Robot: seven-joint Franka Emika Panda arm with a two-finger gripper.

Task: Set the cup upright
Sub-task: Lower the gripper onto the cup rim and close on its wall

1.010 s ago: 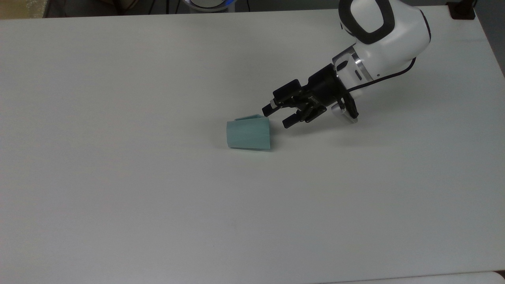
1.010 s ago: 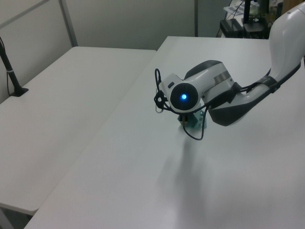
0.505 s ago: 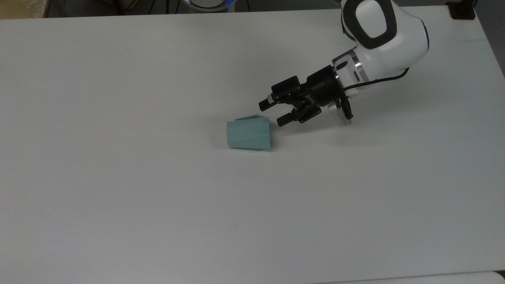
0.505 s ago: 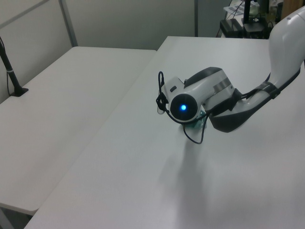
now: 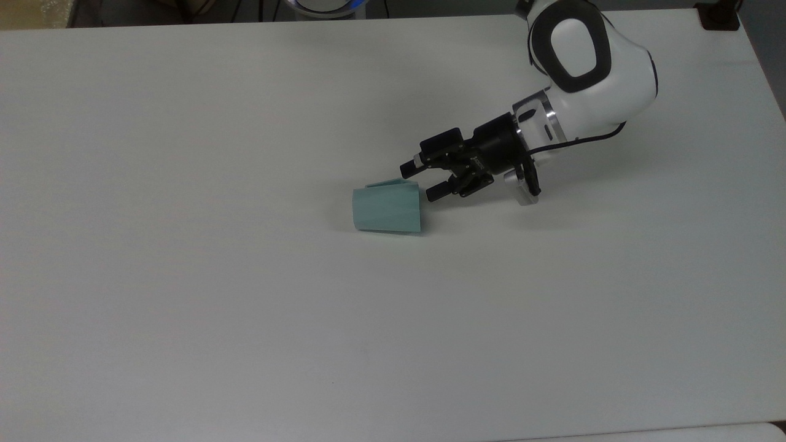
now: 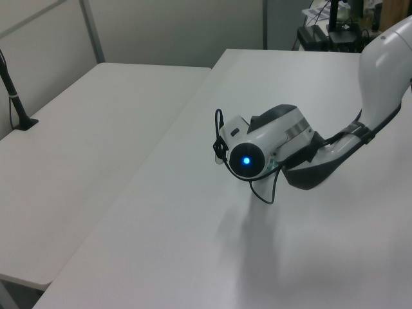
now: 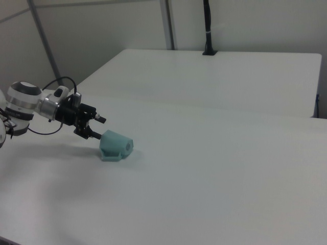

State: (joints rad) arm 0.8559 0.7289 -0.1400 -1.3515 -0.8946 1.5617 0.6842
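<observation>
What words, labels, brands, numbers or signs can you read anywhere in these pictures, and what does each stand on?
No text can be read.
The cup is plain teal.
The table is bare white.
The gripper body has a tiny pale mark, too small to read.

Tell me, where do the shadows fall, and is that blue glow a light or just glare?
In the top view a soft shadow lies on the table under the arm and a thin one hugs the cup; in the left view the blue spot glows on the arm itself, a lamp; in the right view the cup casts a faint shadow.
</observation>
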